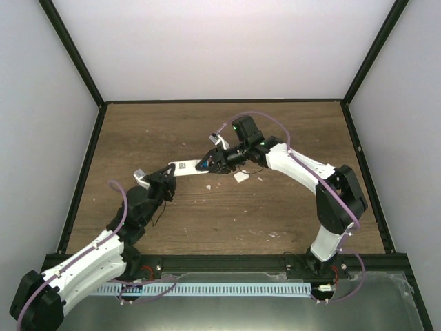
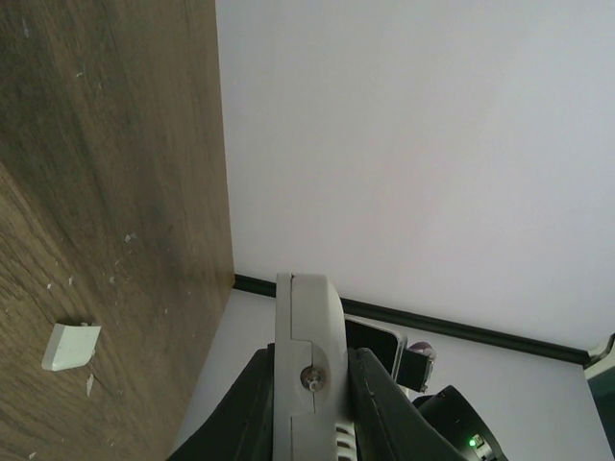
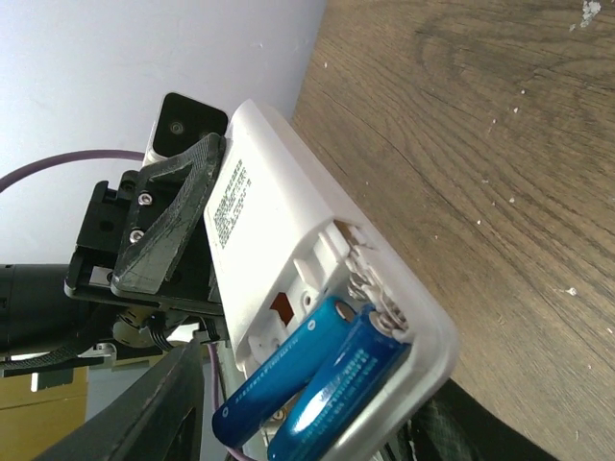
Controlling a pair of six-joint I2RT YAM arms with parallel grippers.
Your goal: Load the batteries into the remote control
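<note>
The white remote control is held above the table with its back up and its battery bay open. My left gripper is shut on its sides, and the remote control shows edge-on there. Two blue batteries lie in the bay. One battery sits against the spring contacts. The other battery lies tilted, its free end poking past the bay's edge. My right gripper straddles that end of the remote, jaws open, with a gap showing beside the tilted battery. In the top view the remote control spans between my left gripper and right gripper.
A small white cover piece lies on the wooden table just right of the grippers, and the same cover piece shows in the left wrist view. Pale crumbs dot the table. White walls with black frame bars enclose the table.
</note>
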